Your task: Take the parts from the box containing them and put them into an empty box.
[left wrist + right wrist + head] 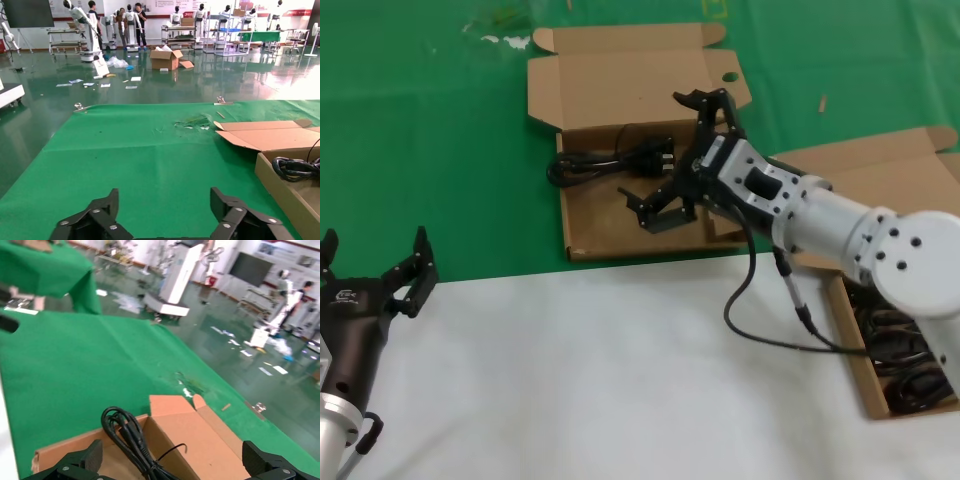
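Upper centre of the head view: the holed-lid box (620, 90) sits open on the green tabletop (420, 150), and one coiled cable (610, 160) already lies along its back wall, plug (655, 155) toward the right. Right edge of the frame, lower down: the plain box (865, 375), largely hidden under the right arm, with more black coils (900, 350) visible in it.

Handling, as a judgement: these cables look light, floppy and loosely bundled; loops could snag or spill open. Best hold seems across the bundled middle of a coil, not the plug, which is chunky, hard and likely slippery.

Right hand (680, 160) hangs over the holed-lid box, just right of the laid cable; fingers spread wide apart, nothing between them, touching nothing that can be seen. Right wrist view confirms both fingers far apart with the coil below.

Left hand (375, 265) parked at lower left over the white tabletop edge, fingers apart, holding nothing
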`<act>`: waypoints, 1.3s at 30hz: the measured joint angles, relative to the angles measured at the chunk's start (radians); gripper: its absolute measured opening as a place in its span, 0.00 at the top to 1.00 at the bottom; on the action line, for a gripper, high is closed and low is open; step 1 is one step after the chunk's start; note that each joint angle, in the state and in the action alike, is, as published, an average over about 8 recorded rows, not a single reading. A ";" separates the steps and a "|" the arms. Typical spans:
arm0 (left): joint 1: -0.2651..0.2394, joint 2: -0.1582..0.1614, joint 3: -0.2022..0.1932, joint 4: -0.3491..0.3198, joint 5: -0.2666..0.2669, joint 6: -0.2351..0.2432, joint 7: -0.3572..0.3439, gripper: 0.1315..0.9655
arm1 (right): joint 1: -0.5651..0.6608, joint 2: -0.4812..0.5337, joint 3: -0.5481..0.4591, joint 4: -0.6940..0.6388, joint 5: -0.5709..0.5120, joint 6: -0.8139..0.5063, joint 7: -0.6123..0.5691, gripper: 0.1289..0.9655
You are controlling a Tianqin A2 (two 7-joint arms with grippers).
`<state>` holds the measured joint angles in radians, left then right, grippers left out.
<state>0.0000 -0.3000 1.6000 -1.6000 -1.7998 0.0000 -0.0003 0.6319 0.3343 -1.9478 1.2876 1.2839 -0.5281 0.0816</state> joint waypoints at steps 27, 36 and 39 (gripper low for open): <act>0.000 0.000 0.000 0.000 0.000 0.000 0.000 0.03 | -0.366 -0.020 0.201 0.181 0.298 0.306 -0.047 0.00; 0.000 0.000 0.000 0.000 0.000 0.000 0.000 0.00 | -0.489 -0.027 0.269 0.241 0.399 0.408 -0.063 0.00; 0.000 0.000 0.000 0.000 0.000 0.000 0.000 0.00 | -0.529 -0.029 0.291 0.261 0.431 0.442 -0.068 0.00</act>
<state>0.0000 -0.3000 1.6000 -1.6000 -1.7999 0.0000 -0.0001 0.1025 0.3056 -1.6564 1.5488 1.7154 -0.0865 0.0135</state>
